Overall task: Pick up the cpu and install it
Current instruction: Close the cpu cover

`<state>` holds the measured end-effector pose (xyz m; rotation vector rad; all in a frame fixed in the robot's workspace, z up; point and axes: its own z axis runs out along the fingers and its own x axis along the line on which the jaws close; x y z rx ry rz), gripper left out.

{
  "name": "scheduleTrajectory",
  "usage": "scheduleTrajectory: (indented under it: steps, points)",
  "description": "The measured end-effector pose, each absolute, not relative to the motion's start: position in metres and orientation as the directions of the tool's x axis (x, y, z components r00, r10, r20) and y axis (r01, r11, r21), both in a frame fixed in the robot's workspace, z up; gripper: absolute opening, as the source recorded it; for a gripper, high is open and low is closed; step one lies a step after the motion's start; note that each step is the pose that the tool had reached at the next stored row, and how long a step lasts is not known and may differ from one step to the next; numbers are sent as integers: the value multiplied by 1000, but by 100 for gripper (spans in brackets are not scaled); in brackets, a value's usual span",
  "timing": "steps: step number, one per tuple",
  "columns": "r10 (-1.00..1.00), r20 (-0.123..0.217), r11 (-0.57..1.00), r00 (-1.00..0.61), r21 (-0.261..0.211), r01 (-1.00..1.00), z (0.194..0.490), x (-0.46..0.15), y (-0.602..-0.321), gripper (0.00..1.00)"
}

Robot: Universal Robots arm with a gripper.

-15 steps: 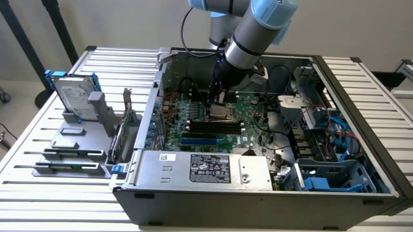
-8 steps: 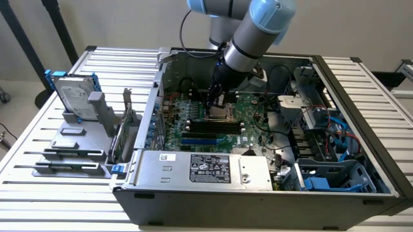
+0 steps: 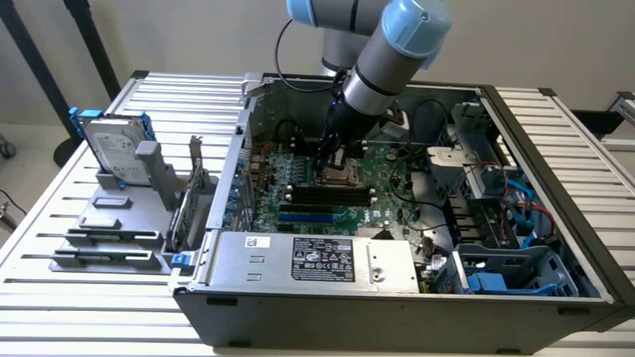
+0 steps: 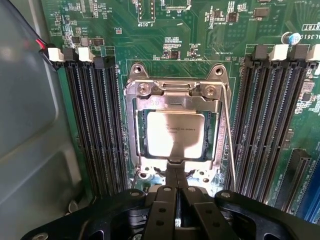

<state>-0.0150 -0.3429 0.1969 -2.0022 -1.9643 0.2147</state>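
The cpu (image 4: 175, 134), a small square chip with a silvery top, lies flat inside the metal-framed socket (image 4: 131, 150) on the green motherboard (image 4: 150, 45). My gripper (image 4: 175, 172) is shut, and its two black fingers meet right at the chip's near edge. They do not pinch that edge; whether they touch it, I cannot tell. In the exterior view the gripper (image 3: 332, 158) points down into the open computer case, just over the socket (image 3: 343, 177).
Black memory slots (image 4: 95, 125) flank the socket on both sides, and a thin lever rod (image 4: 227, 135) runs along one side. The case wall (image 3: 233, 171), the power supply (image 3: 308, 260) and cables crowd the board. A hard drive (image 3: 114, 152) stands on a grey rack outside the case.
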Motion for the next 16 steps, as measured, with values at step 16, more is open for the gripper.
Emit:
scheduleTrajectory:
  steps: [16]
  points:
    - [990,132,6,41,-333,943,213,-30,-347,11]
